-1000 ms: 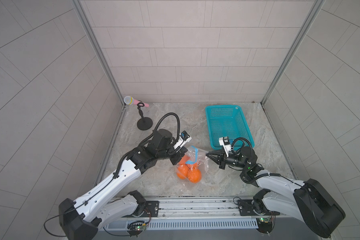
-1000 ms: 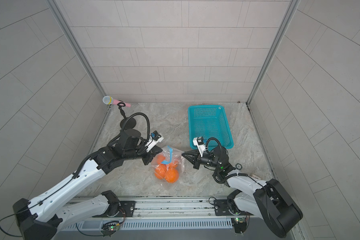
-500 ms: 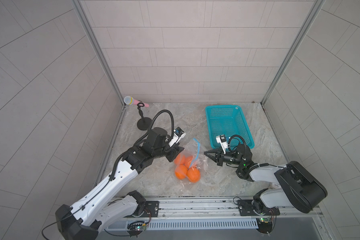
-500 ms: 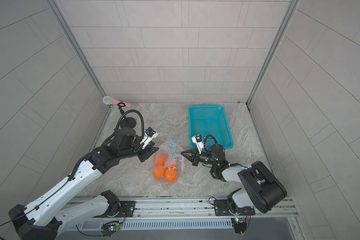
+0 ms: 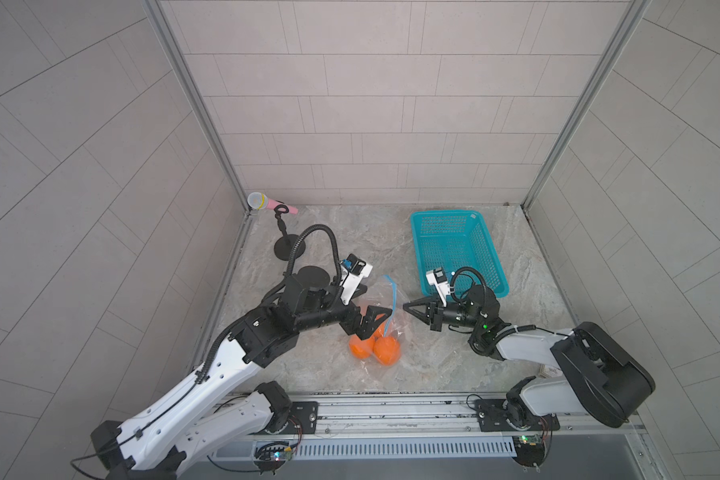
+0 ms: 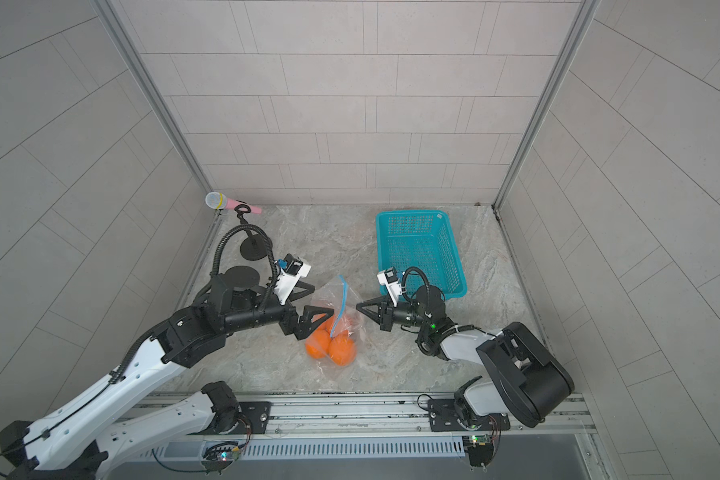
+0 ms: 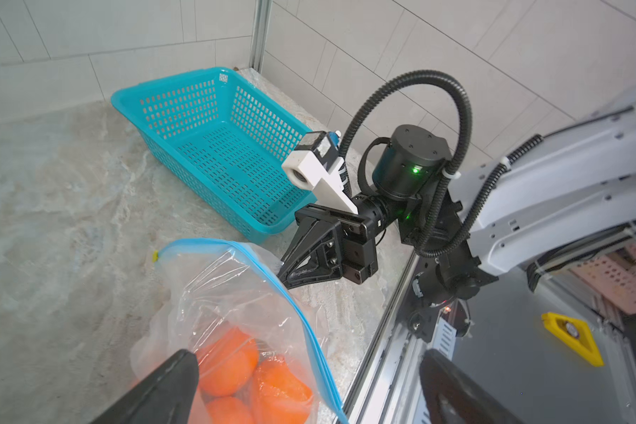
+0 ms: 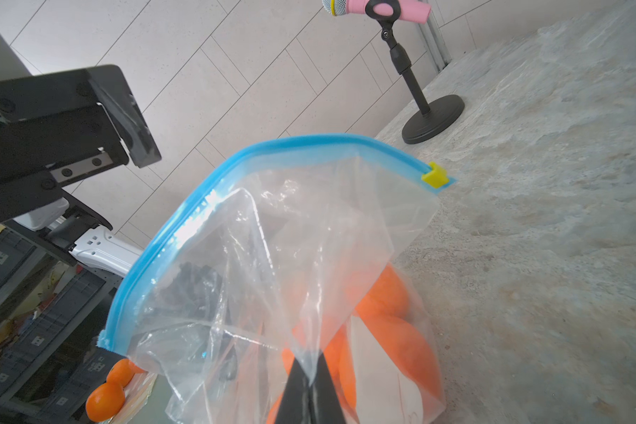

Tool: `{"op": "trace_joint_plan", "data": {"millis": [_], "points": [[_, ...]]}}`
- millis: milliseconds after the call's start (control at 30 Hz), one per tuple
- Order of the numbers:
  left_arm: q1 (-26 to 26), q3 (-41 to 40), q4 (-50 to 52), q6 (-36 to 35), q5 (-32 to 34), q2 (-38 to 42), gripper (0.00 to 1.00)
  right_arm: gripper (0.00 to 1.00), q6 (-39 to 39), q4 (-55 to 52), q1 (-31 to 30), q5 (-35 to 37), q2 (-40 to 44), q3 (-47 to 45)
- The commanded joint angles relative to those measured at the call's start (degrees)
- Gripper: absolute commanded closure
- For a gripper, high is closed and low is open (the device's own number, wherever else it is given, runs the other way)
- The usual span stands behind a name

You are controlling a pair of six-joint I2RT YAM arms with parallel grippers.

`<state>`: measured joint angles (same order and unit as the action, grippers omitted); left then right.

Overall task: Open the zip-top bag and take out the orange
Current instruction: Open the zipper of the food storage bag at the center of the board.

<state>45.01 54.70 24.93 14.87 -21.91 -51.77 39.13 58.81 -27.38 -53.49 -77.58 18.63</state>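
left gripper [image 5: 376, 299]: I'm holding my fingers spread wide and gripping nothing. They're straddling the bag's left side, up near the mouth.
right gripper [image 5: 407, 306]: I'm pressing my fingers fully together. In the right wrist view the clear film is creasing into my tips, so I'm pinching the bag's right side.
zip-top bag [image 5: 395, 328]: standing mid-table [image 5: 308, 365] between my two grippers, mouth edge up.
zip strip [image 8: 199, 198]: light blue, arching over the top. The yellow slider [image 8: 434, 174] is sitting at its far end. I can't tell if it's sealed.
oranges [image 5: 387, 350]: lying bunched at the bottom inside the bag.
basket [image 5: 445, 215]: teal, sitting just beyond my right gripper toward the back wall.
microphone [image 5: 267, 202]: pink, resting on a black stand in the far left corner.
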Motion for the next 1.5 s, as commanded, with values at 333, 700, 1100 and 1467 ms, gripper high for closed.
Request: {"op": "trace_joint_plan", "data": {"millis": [333, 700, 1100, 1467], "points": [[3.4, -2.4, -2.5, 7.9, 2.7, -6.5, 0.43, 1.00, -6.1, -9.1, -1.7, 3.4, 6.6, -0.4], [3.1, -7.4, -8.7, 9.8, 0.7, -6.2, 0.54, 1.00, -6.6, -9.3, -2.1, 3.6, 6.2, -0.5], [3.0, -9.1, -8.3, 9.1, 0.6, -9.6, 0.66, 1.00, -6.9, -10.5, -2.1, 4.6, 8.6, -1.2], [2.7, -9.8, -7.4, 7.2, 6.2, -9.5, 1.00, 1.00, -6.8, -10.0, -2.6, 5.1, 9.0, -2.1]]}}
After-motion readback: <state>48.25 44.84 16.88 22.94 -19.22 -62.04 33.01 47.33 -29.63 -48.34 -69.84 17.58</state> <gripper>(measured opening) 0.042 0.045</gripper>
